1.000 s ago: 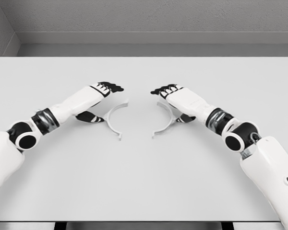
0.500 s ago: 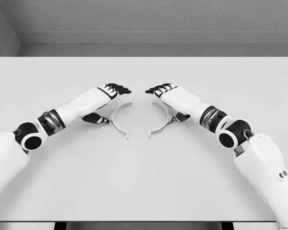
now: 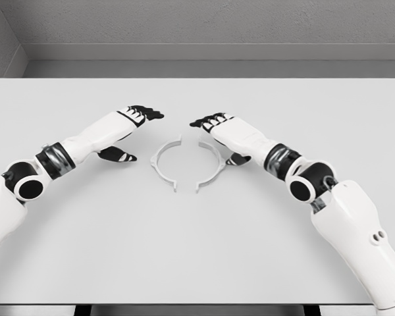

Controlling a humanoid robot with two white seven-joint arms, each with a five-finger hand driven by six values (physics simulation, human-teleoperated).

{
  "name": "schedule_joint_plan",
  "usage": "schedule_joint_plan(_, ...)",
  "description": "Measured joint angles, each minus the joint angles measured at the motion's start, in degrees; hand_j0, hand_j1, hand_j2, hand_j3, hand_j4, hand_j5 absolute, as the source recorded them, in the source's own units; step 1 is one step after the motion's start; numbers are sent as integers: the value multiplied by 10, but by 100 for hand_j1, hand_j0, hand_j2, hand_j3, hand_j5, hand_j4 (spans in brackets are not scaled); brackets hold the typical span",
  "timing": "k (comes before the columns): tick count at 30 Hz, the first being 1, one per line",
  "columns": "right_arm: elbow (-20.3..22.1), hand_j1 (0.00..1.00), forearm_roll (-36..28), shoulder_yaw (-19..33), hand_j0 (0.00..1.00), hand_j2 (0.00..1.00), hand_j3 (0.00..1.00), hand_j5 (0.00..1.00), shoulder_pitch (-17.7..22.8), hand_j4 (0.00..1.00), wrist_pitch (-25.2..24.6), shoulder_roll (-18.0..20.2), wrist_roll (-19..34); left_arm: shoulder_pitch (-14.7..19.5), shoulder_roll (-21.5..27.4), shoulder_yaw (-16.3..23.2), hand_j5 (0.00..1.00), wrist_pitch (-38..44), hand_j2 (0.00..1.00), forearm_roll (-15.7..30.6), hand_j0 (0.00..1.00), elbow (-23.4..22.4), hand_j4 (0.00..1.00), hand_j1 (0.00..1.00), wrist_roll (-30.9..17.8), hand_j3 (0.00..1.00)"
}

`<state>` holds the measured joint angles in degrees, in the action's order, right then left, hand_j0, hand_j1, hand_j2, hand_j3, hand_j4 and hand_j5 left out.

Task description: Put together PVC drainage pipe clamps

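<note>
The right hand [image 3: 232,135] hides part of the right clamp half [image 3: 212,172].

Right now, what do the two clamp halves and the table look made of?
Left clamp half and right clamp half: thin, matte white arcs, probably molded plastic, matching PVC. Table: flat, pale grey, matte, no grain; material unclear in this simulator render.

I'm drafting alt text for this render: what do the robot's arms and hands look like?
Both arms have smooth white shells with black round joints and a dark banded ring at the wrist. The left hand and right hand are white-backed with black-and-white segmented fingers. No cables show.
</note>
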<state>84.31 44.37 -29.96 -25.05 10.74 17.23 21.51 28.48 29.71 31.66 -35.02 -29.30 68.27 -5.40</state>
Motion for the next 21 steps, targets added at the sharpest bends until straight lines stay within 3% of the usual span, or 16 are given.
schedule_joint_plan(8, 2, 100, -1, 6, 100, 100, 100, 100, -3, 100, -5, 0, 0, 9, 2, -3, 100, 0, 100, 1, 100, -1, 100, 100, 0, 100)
schedule_joint_plan(11, 13, 100, -4, 51, 100, 100, 100, 100, 4, 100, -8, 8, 1, 16, 3, -4, 100, 0, 100, 2, 100, -5, 100, 100, 1, 100)
schedule_joint_plan(12, 28, 100, -5, 69, 100, 100, 100, 100, 11, 100, -8, 16, 1, 19, 3, -3, 100, 0, 100, 2, 100, -6, 100, 100, 1, 100)
schedule_joint_plan(15, 93, 100, -27, 129, 100, 100, 100, 100, 87, 100, 4, 50, 1, 23, -4, 0, 100, 0, 100, 1, 100, -16, 100, 100, 1, 100)
schedule_joint_plan(18, 141, 100, -108, 201, 100, 100, 100, 100, 152, 100, 88, 124, 1, 23, -15, 2, 100, 0, 100, 0, 100, -21, 100, 100, 1, 100)
schedule_joint_plan(21, 147, 100, -169, 264, 100, 100, 100, 100, 164, 100, 185, 186, 12, 22, -24, 2, 100, 0, 100, -2, 100, -23, 100, 100, 1, 100)
